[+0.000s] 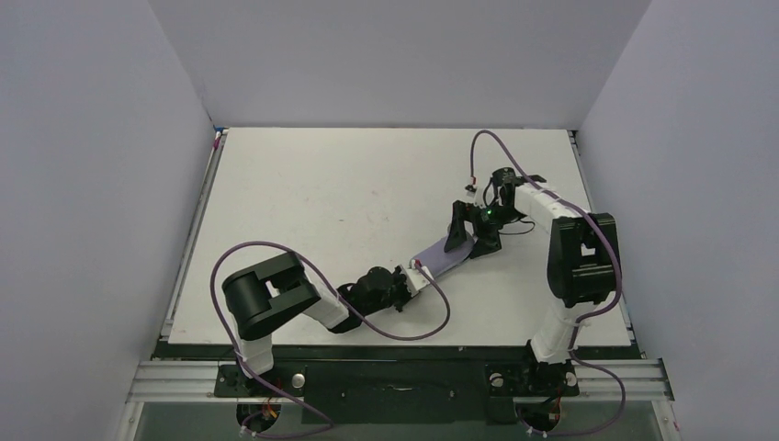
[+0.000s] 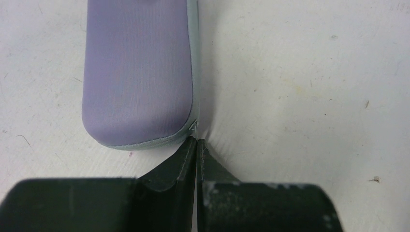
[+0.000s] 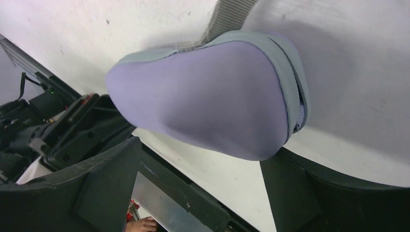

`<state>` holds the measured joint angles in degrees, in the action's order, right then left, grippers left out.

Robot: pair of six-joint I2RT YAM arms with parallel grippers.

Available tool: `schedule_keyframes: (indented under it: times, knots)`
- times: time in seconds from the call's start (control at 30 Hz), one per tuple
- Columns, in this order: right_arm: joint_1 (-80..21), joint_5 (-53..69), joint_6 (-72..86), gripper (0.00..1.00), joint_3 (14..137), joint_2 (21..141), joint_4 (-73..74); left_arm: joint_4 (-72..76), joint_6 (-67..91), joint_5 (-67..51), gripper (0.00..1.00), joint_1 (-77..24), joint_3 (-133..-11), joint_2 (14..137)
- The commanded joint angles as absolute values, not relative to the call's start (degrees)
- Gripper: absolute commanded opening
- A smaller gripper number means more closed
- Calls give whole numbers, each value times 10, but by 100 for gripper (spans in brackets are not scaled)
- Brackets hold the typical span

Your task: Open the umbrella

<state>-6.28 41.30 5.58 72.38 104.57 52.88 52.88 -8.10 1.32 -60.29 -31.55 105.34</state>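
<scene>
The umbrella [image 1: 443,258] lies folded on the white table, a pale lavender oblong with grey zipper trim. It shows in the left wrist view [image 2: 138,72] and in the right wrist view [image 3: 208,92], where a grey strap [image 3: 227,17] leaves its far end. My left gripper [image 1: 415,273] is at its near left end. Its fingers are pressed together [image 2: 197,141] on the small metal zipper pull [image 2: 193,126] at the corner. My right gripper [image 1: 470,235] is open over the other end, with one finger on each side [image 3: 200,159], and neither finger presses the fabric.
The table's near edge and a black rail [image 3: 193,193] run well to the near side of the right gripper. A person's hand [image 3: 140,224] shows below the rail. The left arm's purple cable [image 1: 432,317] loops over the table front. Grey walls enclose the left, back and right sides.
</scene>
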Motion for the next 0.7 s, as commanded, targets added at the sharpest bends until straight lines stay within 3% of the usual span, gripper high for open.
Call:
schedule_keyframes:
  times: [0.0,0.07,0.17,0.3,0.4,0.67]
  knots:
    - [-85,422,149,84,698,1057,425,536,-86,18,0,-606,-330,1060]
    - [-90,406,169,82,685,1060,397,536,-88,19,0,-606,-332,1061]
    - [-93,381,177,69,669,1073,377,535,-90,24,0,-606,-334,1062]
    - [-85,360,174,36,665,1091,375,537,-93,27,0,-606,-323,1058]
    - [-83,351,165,2,665,1096,375,540,-93,31,0,-605,-308,1048]
    - [-77,335,113,0,683,1108,407,523,-80,62,0,-591,-267,1009]
